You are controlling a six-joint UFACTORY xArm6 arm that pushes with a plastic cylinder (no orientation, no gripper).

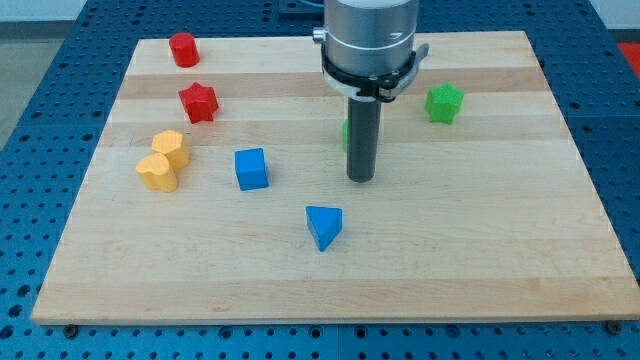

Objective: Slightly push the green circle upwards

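Observation:
The green circle (346, 135) is almost wholly hidden behind my rod near the board's middle; only a thin green sliver shows at the rod's left edge. My tip (361, 179) rests on the board just below that sliver, towards the view's bottom. Whether the tip touches the circle cannot be told.
A green star (444, 103) lies to the right. A blue cube (251, 168) and a blue triangle (323, 226) lie left and below the tip. A red star (199, 102), a red cylinder (183, 48) and two yellow blocks (170, 147) (157, 172) sit at the left. The wooden board (480, 250) ends on all sides.

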